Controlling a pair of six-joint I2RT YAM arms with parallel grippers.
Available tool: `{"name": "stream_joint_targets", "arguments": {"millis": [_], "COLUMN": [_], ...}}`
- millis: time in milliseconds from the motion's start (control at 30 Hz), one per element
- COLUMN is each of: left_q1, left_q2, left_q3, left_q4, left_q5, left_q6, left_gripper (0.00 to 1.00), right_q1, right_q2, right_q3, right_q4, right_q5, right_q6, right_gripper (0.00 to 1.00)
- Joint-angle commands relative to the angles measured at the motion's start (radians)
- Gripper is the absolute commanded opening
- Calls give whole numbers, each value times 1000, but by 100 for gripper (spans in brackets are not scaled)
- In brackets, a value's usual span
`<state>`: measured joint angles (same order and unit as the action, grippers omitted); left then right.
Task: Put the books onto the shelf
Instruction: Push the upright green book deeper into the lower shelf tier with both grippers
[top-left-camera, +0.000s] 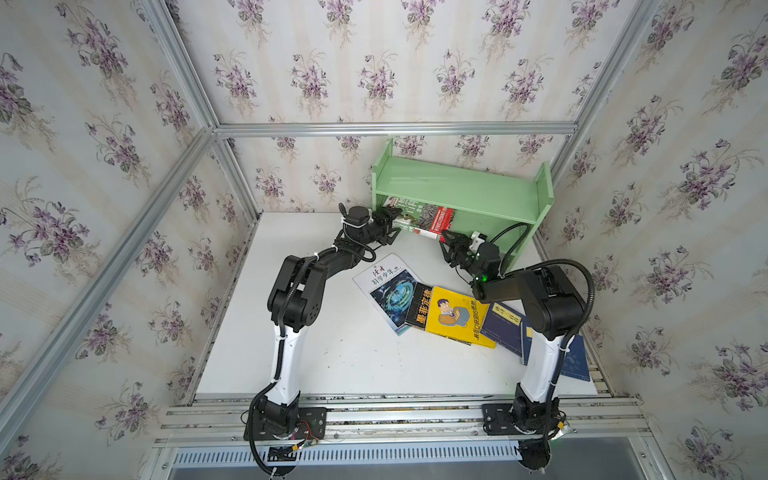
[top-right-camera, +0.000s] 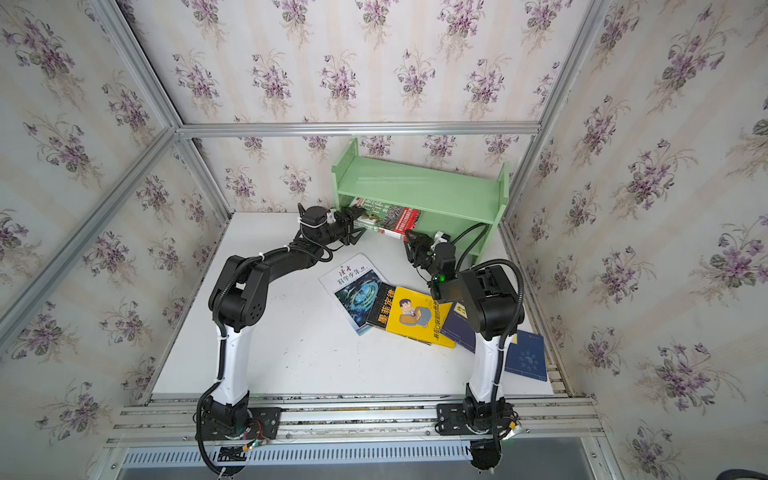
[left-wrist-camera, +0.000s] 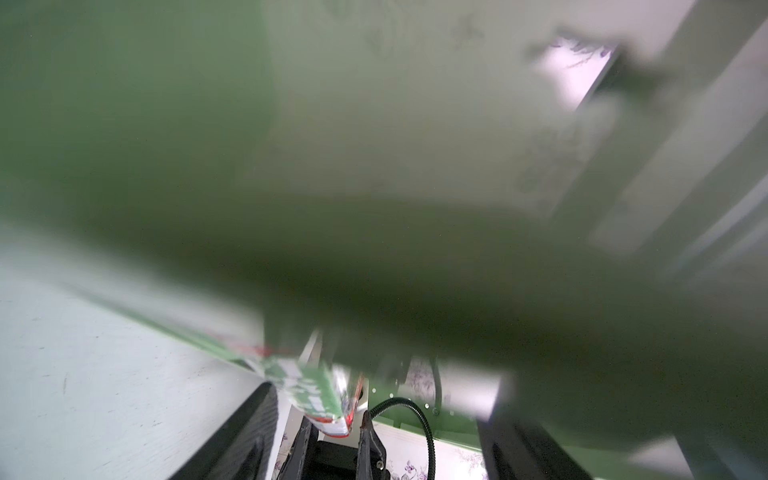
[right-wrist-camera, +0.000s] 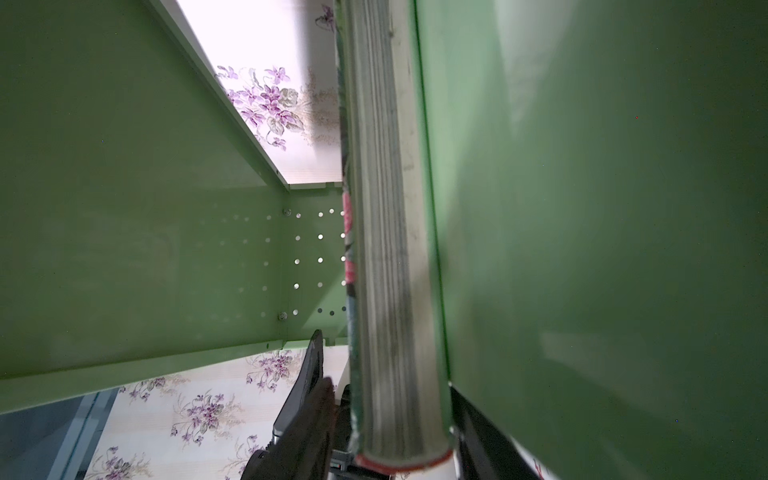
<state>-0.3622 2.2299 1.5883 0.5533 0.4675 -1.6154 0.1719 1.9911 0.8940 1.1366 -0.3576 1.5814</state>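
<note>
The pale green shelf (top-left-camera: 465, 187) (top-right-camera: 419, 183) stands at the back of the table. A green book with a red band (top-left-camera: 428, 216) (top-right-camera: 390, 216) (right-wrist-camera: 386, 249) (left-wrist-camera: 316, 390) lies tilted on its lower tier. My left gripper (top-left-camera: 392, 226) (top-right-camera: 357, 224) (left-wrist-camera: 382, 415) is open wide around the book's left end. My right gripper (top-left-camera: 446, 245) (top-right-camera: 411, 245) (right-wrist-camera: 386, 374) is open around its near right corner, with a gap beside one finger. On the table lie a white-blue swirl book (top-left-camera: 390, 286), a black one (top-left-camera: 417, 307), a yellow one (top-left-camera: 455, 316) and two navy ones (top-left-camera: 505, 324) (top-left-camera: 577, 361).
The loose books overlap in a row across the white table (top-left-camera: 332, 353), partly under my right arm. A black cable (top-left-camera: 511, 232) loops in front of the shelf's right side panel. Flowered walls and aluminium rails (top-left-camera: 395, 129) close in the back and sides.
</note>
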Motion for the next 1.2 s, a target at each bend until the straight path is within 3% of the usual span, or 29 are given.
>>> {"name": "stream_joint_targets", "arguments": {"millis": [0,300,600,1000,1167], "left_q1": [-14,-29,-35,-23,-15], "left_q2": [7,-7,-30,-77,-104], "left_q3": [15,-14,-45,-123,-174], "left_q4": [61,62,66,71,79], "left_q5": [48,52,62,49,36], "left_q6": [-23,-29,-29,-18,-13], "left_gripper": [76,75,75,75,75], "right_q1": [-2,12,6,-33,-62], "right_q2": [-11,-6,27,-27,-44], "right_q3": [5,24,49,-27,-26], "right_q4": [21,60,101,76,34], "right_q5": [46,55,105,54,-31], "right_q6": [5,31,50,16,3], "right_gripper": [41,39,28,20,19]}}
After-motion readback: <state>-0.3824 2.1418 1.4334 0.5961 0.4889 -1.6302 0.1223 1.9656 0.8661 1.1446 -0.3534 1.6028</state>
